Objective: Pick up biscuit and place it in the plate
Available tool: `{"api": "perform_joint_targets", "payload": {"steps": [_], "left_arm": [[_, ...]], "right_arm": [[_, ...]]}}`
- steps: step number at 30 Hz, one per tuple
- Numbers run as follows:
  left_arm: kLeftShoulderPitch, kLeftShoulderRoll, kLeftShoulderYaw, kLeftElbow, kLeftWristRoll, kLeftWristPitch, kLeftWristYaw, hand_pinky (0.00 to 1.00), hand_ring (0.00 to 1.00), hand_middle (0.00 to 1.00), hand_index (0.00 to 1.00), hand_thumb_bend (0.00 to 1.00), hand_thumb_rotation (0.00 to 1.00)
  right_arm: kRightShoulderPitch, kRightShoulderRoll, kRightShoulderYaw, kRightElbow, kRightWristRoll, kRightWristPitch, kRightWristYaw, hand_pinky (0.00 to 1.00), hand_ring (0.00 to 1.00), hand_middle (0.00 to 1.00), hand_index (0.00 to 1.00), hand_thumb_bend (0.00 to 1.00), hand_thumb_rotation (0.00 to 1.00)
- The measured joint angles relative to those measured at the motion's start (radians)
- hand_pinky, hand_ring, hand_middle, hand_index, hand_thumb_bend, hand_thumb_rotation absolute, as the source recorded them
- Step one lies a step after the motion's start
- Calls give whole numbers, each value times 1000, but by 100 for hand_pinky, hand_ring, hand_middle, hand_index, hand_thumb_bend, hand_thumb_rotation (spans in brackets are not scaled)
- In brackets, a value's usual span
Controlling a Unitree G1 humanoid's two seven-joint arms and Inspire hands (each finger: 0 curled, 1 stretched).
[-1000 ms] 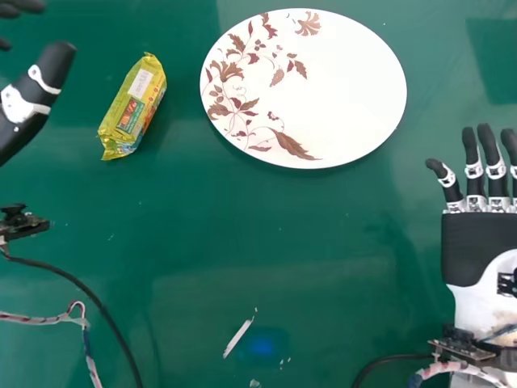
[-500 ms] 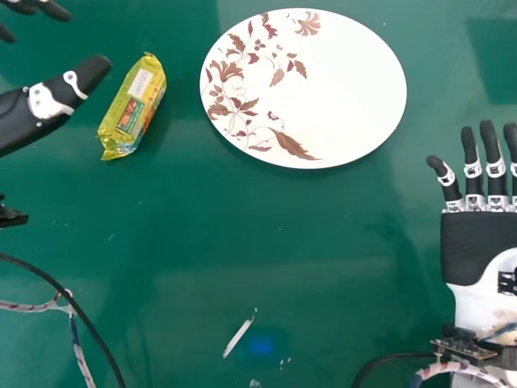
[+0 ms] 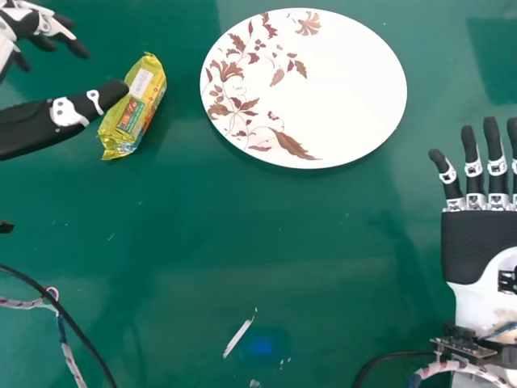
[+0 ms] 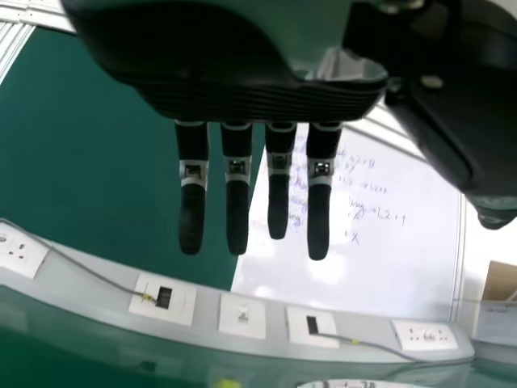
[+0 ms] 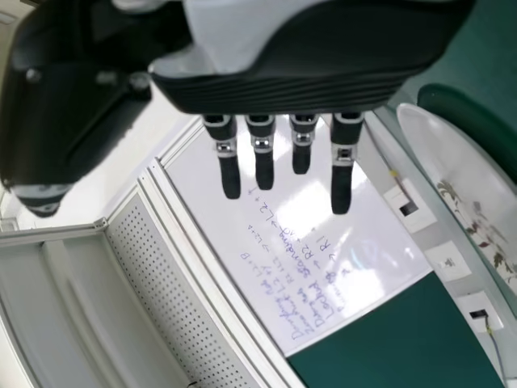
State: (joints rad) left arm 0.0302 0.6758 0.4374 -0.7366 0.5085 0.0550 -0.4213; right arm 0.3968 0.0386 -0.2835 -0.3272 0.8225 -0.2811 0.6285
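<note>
The yellow biscuit packet (image 3: 133,107) lies on the table at the upper left in the head view. My left hand (image 3: 44,125) is at its left, the thumb tip reaching the packet's left edge and the fingers above and left of it. Straight fingers of the left hand (image 4: 237,186) hang down in the left wrist view. The white plate (image 3: 347,89) with brown leaves sits right of the packet; part of the plate (image 5: 452,153) shows in the right wrist view. My right hand (image 3: 481,246) rests open at the right; in its wrist view the right hand (image 5: 262,153) has straight fingers.
Cables (image 3: 60,311) run along the lower left of the green table (image 3: 242,234). A small white scrap (image 3: 237,338) lies near the front. Sockets (image 4: 242,316) line the table's far edge in the left wrist view, with a whiteboard beyond.
The left hand has moved right, bringing its thumb up to the packet, and more of its fingers have come into the head view. The packet and plate have stayed put.
</note>
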Motion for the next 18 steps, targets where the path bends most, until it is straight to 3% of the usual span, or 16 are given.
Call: {"api": "perform_joint_targets", "payload": {"steps": [5,15,18], "left_arm": [[-11,9,-1,-15,29,68,-48,47,65,79,59,100,66],[-38,82,-6,-26,28,105,-134,49,67,81,64,100,65],[-51,110,-20,-23,27,119,-170,49,71,86,68,100,72]], "right_arm": [[0,1,0,0,-9,-3,3,76,94,96,90,100,43],[0,0,-1,1,-6,0,8,79,95,96,92,100,43],[0,0,0,0,-3,1,8,79,94,96,91,100,41]]}}
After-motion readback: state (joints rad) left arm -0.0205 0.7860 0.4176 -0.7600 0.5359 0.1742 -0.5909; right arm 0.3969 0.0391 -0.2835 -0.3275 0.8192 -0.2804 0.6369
